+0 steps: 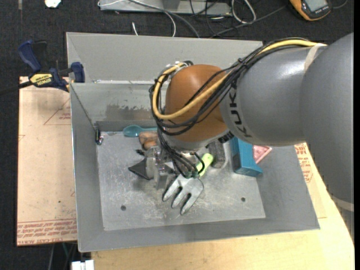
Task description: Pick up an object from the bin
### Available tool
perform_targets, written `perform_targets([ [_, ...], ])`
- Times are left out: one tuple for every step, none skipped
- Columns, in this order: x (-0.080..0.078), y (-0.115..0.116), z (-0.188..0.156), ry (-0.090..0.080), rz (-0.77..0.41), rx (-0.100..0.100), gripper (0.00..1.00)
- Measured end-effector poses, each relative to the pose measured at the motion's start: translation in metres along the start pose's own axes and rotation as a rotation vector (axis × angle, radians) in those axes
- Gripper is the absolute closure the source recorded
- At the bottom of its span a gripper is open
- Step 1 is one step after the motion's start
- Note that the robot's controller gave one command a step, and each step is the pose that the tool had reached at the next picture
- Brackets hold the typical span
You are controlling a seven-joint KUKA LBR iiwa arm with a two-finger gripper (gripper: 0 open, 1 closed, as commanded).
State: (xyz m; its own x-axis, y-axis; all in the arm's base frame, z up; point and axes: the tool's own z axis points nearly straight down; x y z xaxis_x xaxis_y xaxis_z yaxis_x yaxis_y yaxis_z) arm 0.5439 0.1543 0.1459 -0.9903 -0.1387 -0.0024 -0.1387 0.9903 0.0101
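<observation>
My gripper (158,165) is down near the bin floor in the middle, under the orange wrist cover. A black wedge-shaped piece (140,170) lies right against its left side. Just below it rests a grey metal garden fork head with several prongs pointing down-left. A yellow-green stick (206,162) pokes out to the right of the gripper, partly behind cables. A small brown thing (149,141) sits just above the gripper. What lies directly under the gripper is hidden.
A teal spoon (134,131) lies near the back wall on the left. A blue box (245,157) and a pink piece (262,152) sit at the right under the arm. The bin's front strip and left side hold bare floor.
</observation>
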Motion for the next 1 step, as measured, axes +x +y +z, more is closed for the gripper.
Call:
perform_targets([
  [0.0023,-0.0023,-0.0833,0.007,0.010,0.001,1.00],
])
